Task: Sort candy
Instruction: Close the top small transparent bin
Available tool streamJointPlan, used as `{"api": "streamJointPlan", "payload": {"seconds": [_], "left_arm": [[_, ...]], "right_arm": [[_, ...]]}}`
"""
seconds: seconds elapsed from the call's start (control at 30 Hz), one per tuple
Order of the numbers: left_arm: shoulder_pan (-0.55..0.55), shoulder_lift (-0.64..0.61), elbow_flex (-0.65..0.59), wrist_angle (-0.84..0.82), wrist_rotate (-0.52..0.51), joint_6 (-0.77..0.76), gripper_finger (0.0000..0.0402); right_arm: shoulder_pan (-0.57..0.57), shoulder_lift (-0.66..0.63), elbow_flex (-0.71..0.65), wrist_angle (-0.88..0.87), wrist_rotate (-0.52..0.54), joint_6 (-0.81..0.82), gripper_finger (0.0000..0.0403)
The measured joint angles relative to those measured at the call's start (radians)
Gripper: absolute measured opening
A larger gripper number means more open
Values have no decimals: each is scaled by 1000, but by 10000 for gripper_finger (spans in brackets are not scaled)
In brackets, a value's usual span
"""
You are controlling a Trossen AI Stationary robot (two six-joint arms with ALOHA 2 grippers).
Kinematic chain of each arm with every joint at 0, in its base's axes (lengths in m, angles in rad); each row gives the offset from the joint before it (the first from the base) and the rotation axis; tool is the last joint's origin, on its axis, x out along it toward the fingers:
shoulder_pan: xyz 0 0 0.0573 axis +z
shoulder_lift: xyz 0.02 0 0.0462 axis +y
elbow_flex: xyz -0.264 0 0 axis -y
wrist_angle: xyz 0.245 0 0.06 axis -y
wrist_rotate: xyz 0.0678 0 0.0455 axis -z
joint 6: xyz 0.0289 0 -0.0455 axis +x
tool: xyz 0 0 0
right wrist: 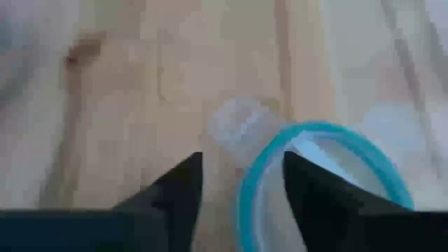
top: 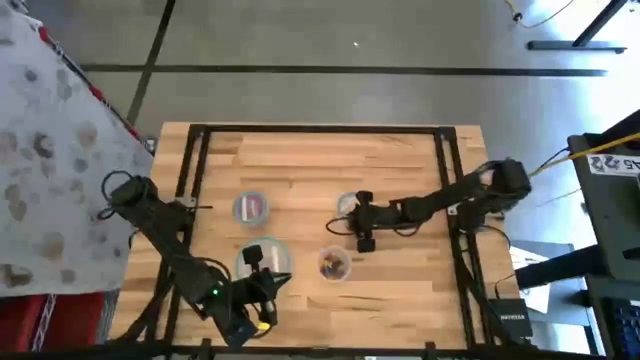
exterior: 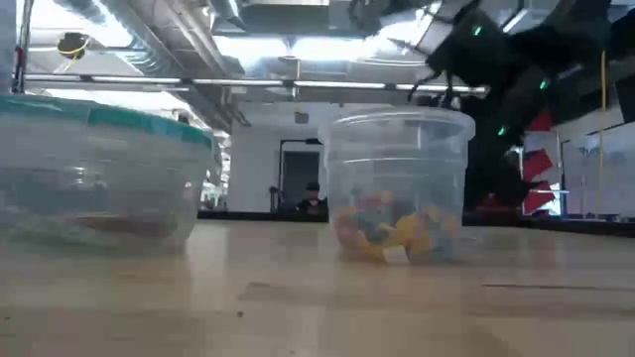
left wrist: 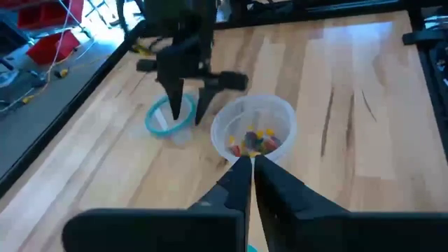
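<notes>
I see a wooden table [top: 400,280] carrying three teal-rimmed bowls [top: 251,207], [top: 263,258], [top: 350,205] and a clear plastic cup [top: 334,264] between them. Off to the far left lies a patterned cloth [top: 50,150].

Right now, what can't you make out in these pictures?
- Right wrist view: whether the teal-rimmed bowl under the right gripper holds candy; blurred, cut off by the edge.
- High view: candy types in the clear cup; too small.
- Low view: the left gripper; out of frame.
</notes>
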Motion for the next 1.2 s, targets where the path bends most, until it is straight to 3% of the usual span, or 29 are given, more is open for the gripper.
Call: {"api": "streamJointPlan", "payload": {"seconds": [0.1,0.17,0.43,0.67,1.0,1.2], "left_arm": [[0,0,0,0,0,1,3],[0,0,0,0,2,2,3],[0,0,0,2,5,0,3],[0,0,0,2,6,-7,3],[0,-1,0,1,6,-9,3],[2,-1,0,3,6,-10,3]], "right_arm": [[-14,60,5,59,3,12,219],[-14,80,6,67,21,34,200],[-16,93,7,56,82,73,24],[46,-1,-1,-62,144,106,21],[247,-332,33,-245,276,104,15],[386,-353,169,-234,218,63,5]]}}
